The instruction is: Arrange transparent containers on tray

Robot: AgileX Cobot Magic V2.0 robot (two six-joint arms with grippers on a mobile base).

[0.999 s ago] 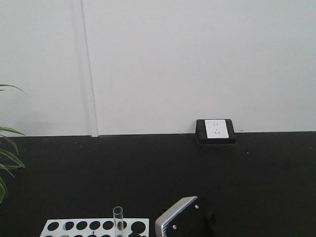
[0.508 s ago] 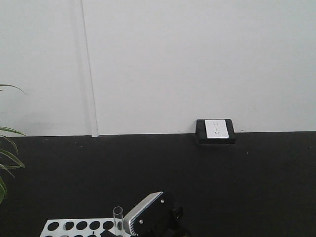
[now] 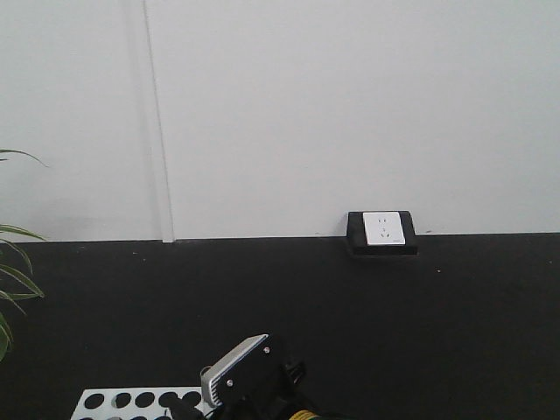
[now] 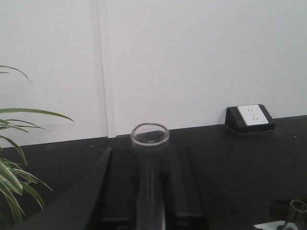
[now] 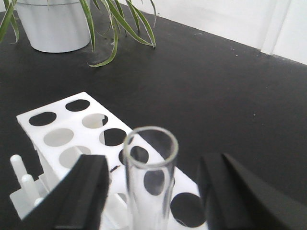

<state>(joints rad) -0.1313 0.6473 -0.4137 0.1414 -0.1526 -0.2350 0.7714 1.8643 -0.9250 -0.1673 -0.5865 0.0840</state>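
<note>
Right pincer (image 5: 153, 160) is wide open and straddles the second test tube (image 5: 148, 201). There's a clear gap to each of its fingers (image 5: 86, 191), no contact. That tube stands upright over the end of the white test tube rack (image 5: 67, 120) nearest the right wrist camera. Its base is out of frame, so I can't confirm it sits in a hole.

Left pincer (image 4: 149, 153) is clamped on a test tube (image 4: 149, 139), mouth pointing away from the wrist, held off to one side of the rack. How far off, can't tell.

Front view only shows an arm's wrist housing (image 3: 234, 378) over the rack's right end.

Risks, my read:
- If the right pincer closes off-centre, one pad hits first and tips the glass or levers it against the rack.
- Smooth round glass: a light grip slips, a hard grip cracks.
- Rack looks like light plastic. A sideways shove drags it across the black surface (image 5: 216, 86) and spoils hole alignment for the left tube.
- Both arms at the rack: they collide if the left one moves in while the right is over it.
</note>
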